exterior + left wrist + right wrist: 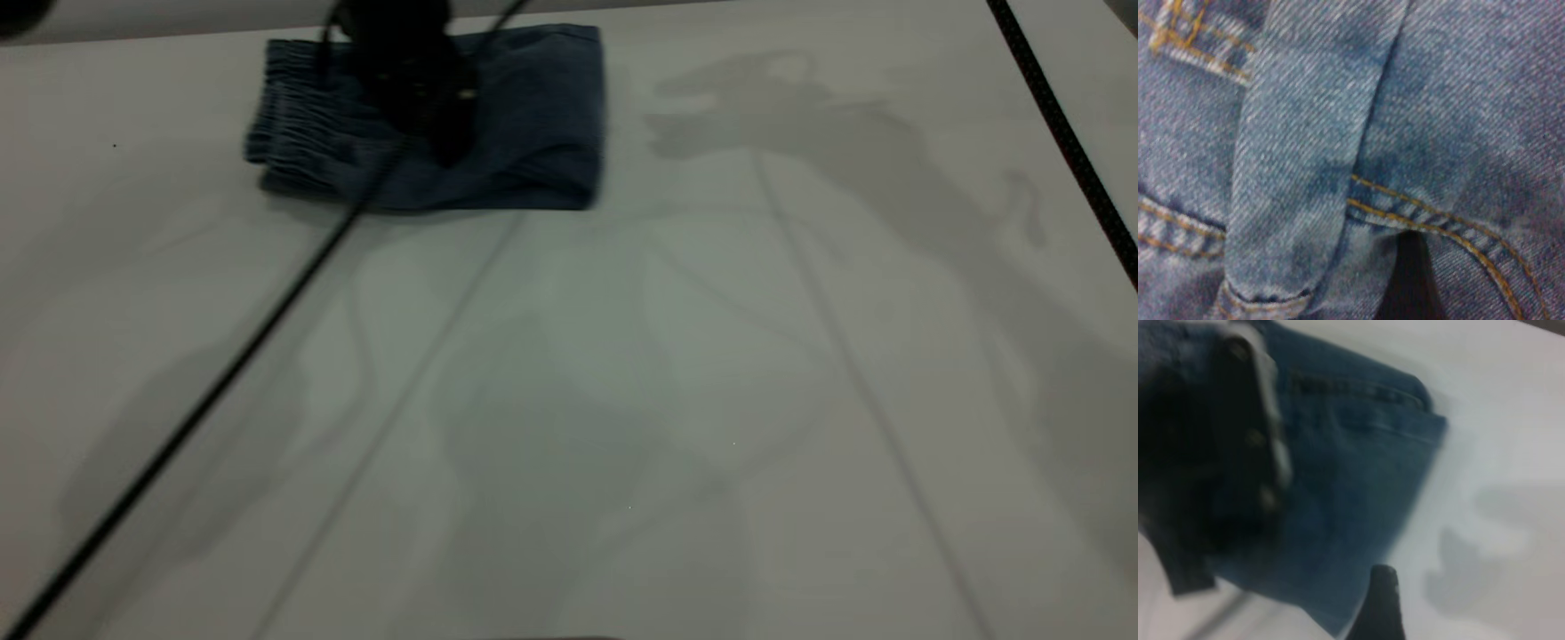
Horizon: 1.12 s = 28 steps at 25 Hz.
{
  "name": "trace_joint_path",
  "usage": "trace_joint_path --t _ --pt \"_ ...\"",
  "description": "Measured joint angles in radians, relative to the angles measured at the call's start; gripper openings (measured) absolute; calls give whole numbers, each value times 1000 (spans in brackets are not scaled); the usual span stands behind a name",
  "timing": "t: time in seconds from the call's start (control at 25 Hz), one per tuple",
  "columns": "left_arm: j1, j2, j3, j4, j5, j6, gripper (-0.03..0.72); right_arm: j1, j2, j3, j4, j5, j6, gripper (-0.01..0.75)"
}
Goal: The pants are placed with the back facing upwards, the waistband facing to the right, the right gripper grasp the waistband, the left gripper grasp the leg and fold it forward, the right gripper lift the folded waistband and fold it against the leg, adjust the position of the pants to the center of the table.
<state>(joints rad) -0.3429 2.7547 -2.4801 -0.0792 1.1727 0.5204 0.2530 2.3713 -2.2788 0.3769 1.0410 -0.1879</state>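
Observation:
The pants (524, 124) lie folded into a compact blue denim rectangle at the far left of the table (622, 400), with the gathered waistband (284, 116) on the bundle's left side. The leg is hidden in the fold. My left gripper (444, 133) sits on top of the pants near their middle. Its wrist view is filled with denim (1305, 153) and orange seams. The right wrist view shows the pants (1358, 473) with the left gripper (1238, 453) on them. My right gripper (1438, 620) hovers beside the pants' edge, open, with one fingertip (1381, 607) showing and nothing in it.
The left arm's black braided cable (222, 373) runs slanting from the pants down to the near left corner. A black strip (1067, 151) crosses the table's far right. Arm shadows fall across the bare white tabletop to the right of the pants.

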Motion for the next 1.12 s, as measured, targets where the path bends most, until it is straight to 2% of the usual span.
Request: trace_joint_path --t 0.28,0.48,0.68,0.84,1.12 --pt "-77 0 0 -4 0 -30 505 -23 -3 -6 -2 38 0 570" --pt "-83 -6 0 17 0 -64 505 -31 -25 -6 -17 52 3 570" --pt "-87 -80 0 110 0 -164 505 -32 -104 -6 -46 79 3 570" --pt "-87 -182 0 127 0 -262 505 -32 -182 -6 -50 123 12 570" --pt "-87 -372 0 166 0 -307 505 -32 -365 -7 -53 216 35 570"
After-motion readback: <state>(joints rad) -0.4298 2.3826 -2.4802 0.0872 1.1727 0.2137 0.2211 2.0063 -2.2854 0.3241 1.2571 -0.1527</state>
